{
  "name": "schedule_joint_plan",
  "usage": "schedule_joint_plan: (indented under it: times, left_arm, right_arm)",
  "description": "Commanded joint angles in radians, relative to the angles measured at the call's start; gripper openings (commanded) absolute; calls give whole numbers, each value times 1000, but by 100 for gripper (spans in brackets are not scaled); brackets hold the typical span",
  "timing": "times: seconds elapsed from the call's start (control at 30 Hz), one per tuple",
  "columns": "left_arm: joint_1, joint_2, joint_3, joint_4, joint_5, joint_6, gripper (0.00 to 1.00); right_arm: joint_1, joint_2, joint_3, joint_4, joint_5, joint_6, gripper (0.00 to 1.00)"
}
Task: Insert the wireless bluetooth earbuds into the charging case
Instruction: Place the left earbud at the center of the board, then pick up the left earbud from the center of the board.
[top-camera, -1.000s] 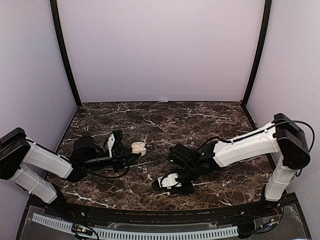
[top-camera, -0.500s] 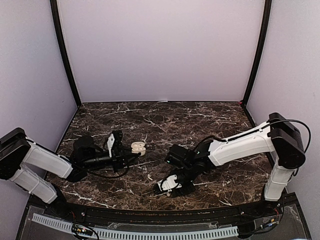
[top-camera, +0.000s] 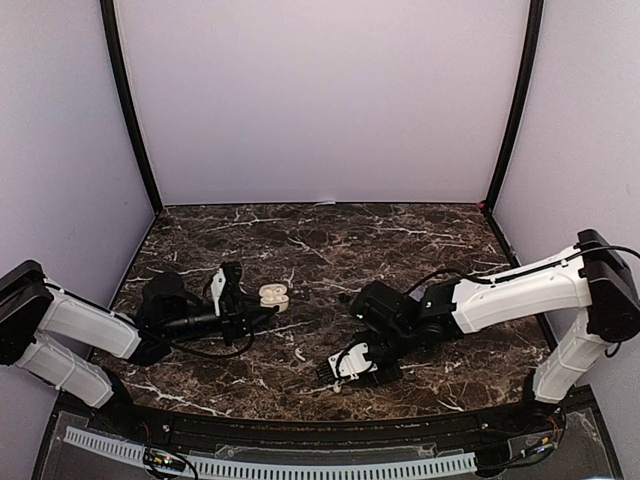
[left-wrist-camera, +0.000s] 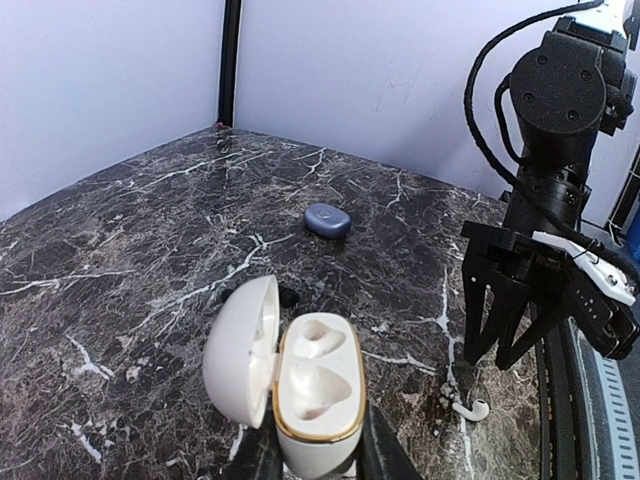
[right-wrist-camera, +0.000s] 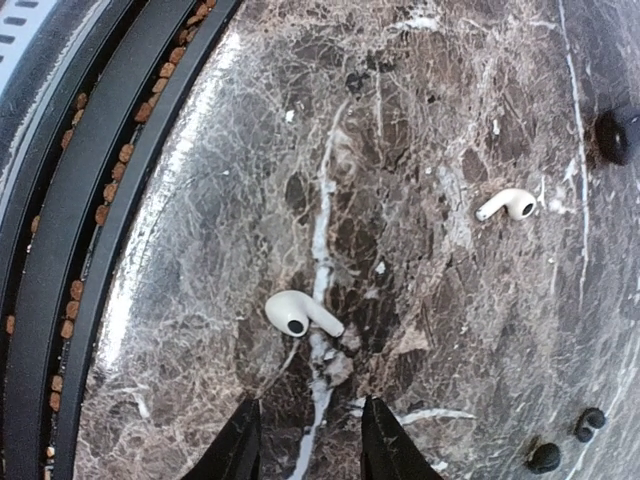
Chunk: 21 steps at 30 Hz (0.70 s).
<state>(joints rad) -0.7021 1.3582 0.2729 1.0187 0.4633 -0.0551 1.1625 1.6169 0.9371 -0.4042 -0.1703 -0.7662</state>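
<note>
Right pincer (right-wrist-camera: 310, 405), jaws apart with nothing between them, hangs over the desk (right-wrist-camera: 400, 120) to the right of the open charging case (left-wrist-camera: 315, 390) and nearer the arm bases. A white earbud (right-wrist-camera: 300, 313) lies flat on the marble just ahead of its fingertips, untouched, stem pointing away from the arm bases. The spread jaws and the low, nose-down pose suggest a pick being lined up: the gap looks wide enough to straddle the bud.

Left pincer (left-wrist-camera: 315, 440) is clenched on the lower body of the charging case, lid swung back to the left, both moulded wells facing up and seemingly vacant. Held this way, off to the left and steady, the case serves as a fixed receptacle; its mouth is turned toward the other arm so that a bud can be lowered straight in.

A second white earbud (right-wrist-camera: 507, 205) rests on the desk farther from the case's right side than the first one is from the fingertips, well apart from it. Small dark buds (right-wrist-camera: 543, 457) sit loose nearby, and one dark bud (left-wrist-camera: 289, 297) lies just beyond the case's lid. A closed blue case (left-wrist-camera: 328, 219) lies farther beyond the open case, not in play.

Judged stage: early, with no bud yet seated. Risk: the rounded bud may roll or squirt out as the jaws close on the hard marble
</note>
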Motion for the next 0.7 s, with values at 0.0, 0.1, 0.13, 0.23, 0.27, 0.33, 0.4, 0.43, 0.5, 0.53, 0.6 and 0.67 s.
schedule_joint_plan:
  times: [0.0, 0.1, 0.13, 0.23, 0.27, 0.33, 0.4, 0.43, 0.5, 0.53, 0.6, 0.67]
  left_arm:
    - [7, -39, -18, -13, 0, 22, 8]
    - [7, -49, -24, -19, -7, 27, 8]
    - [7, -52, -25, -20, -11, 28, 8]
    - [7, -57, -32, -19, -21, 30, 8]
    - [8, -57, -33, -17, -22, 29, 8]
    - [10, -60, -38, -12, -23, 28, 8]
    - [12, -60, -44, -5, -26, 26, 8]
    - [14, -62, -46, -3, -27, 26, 8]
    - [19, -63, -53, 3, -28, 23, 8]
    - [21, -64, -56, 6, -28, 23, 8]
    - [25, -65, -61, 10, -28, 21, 8]
    - [29, -69, -65, 11, -28, 23, 8]
  right_arm:
    - [36, -54, -54, 84, 9, -88, 33]
    - [52, -83, -92, 124, 5, -164, 35]
    - [55, -88, -100, 133, 10, -186, 35]
    - [55, -76, -75, 110, 10, -230, 36]
    - [55, -66, -62, 95, 5, -245, 36]
    - [55, -38, -35, 66, -5, -269, 36]
    - [55, -13, -8, 31, -9, -291, 35]
    - [55, 7, 5, 19, -9, -299, 35]
    - [57, 26, 23, -2, -5, -315, 35]
    - [57, 34, 29, -8, -7, -322, 35]
    - [58, 47, 44, -22, -10, -337, 35]
    - [60, 61, 60, -41, -9, -351, 35]
